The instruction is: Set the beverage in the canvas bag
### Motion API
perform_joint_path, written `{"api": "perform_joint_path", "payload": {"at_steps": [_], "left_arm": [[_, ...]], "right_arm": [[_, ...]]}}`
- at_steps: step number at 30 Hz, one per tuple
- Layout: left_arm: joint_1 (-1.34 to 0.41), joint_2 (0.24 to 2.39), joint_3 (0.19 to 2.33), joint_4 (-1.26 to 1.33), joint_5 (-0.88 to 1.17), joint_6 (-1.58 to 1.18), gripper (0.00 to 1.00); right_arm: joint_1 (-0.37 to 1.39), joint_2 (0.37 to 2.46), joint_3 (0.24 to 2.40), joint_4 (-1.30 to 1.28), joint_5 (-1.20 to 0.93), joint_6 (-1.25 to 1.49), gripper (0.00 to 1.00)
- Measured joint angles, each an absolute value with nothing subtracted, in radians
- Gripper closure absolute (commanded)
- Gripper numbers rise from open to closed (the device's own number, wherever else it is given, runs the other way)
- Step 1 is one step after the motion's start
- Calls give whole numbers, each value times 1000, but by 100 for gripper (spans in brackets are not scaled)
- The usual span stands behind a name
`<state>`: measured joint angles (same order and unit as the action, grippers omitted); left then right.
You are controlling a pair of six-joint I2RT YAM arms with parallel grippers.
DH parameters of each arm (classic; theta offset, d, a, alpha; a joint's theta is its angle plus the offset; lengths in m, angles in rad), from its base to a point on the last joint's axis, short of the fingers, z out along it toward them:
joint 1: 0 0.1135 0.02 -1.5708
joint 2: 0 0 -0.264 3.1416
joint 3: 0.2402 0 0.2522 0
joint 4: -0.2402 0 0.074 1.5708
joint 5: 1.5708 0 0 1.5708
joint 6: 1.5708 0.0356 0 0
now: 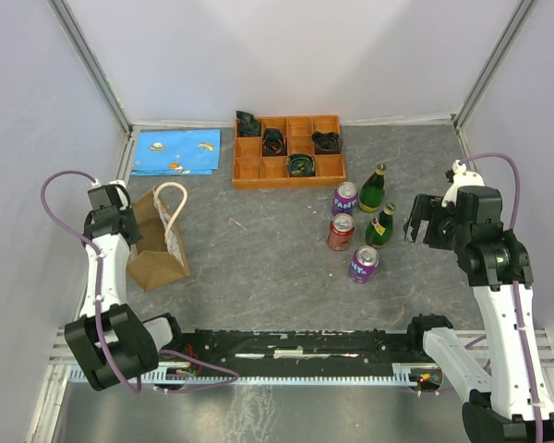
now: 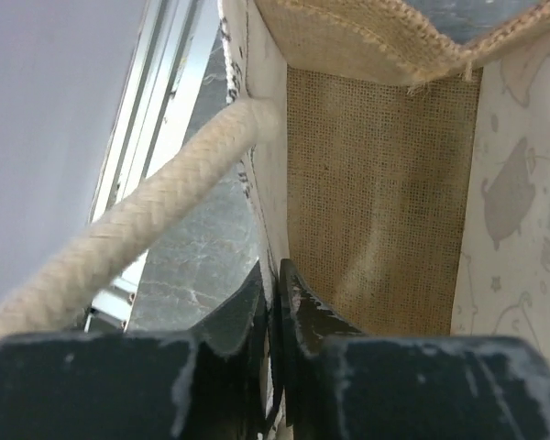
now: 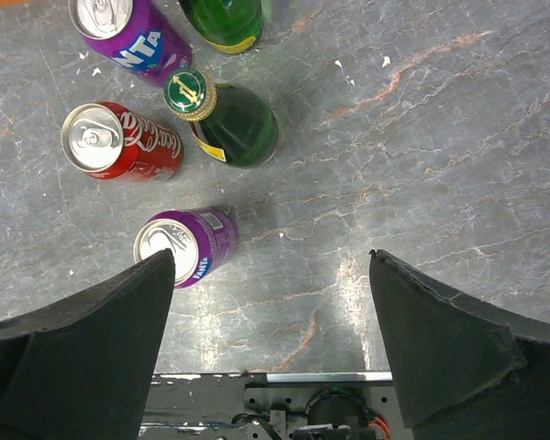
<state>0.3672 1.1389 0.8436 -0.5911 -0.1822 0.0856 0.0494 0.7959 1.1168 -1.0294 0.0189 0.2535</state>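
Pinching the rim of the canvas bag (image 1: 157, 245), the left gripper (image 2: 277, 280) has its jaws almost together with the bag's side wall clamped between them. A cream rope handle (image 2: 156, 225) runs past its left finger. The bag stands at the left of the table (image 1: 258, 258), mouth up, and its pale lining is printed with grey animal shapes.

The drinks stand well apart from it, on the right. The far purple can (image 1: 345, 197) reads "Fanta" in white, and the near purple can (image 3: 185, 246) bears the same word down its side. The red can (image 3: 119, 142) between them carries white script too curled to read fully. Each of the two green bottles (image 1: 374, 188) (image 3: 225, 117) has a yellow label. The right gripper (image 3: 270, 261) hovers over bare table just beside the near purple can, jaws spread wide, holding nothing.
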Motion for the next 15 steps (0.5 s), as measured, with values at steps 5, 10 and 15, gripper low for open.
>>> {"api": "perform_joint_path", "payload": {"at_steps": [5, 10, 15], "left_arm": [[367, 1155, 851, -574, -91, 88, 97], [360, 1169, 862, -575, -10, 85, 97], [281, 1166, 862, -588, 30, 60, 97]], "right_arm": [[49, 803, 1147, -1043, 18, 276, 9], [49, 817, 1168, -1057, 14, 297, 10], [49, 819, 1172, -1058, 7, 315, 10]]}}
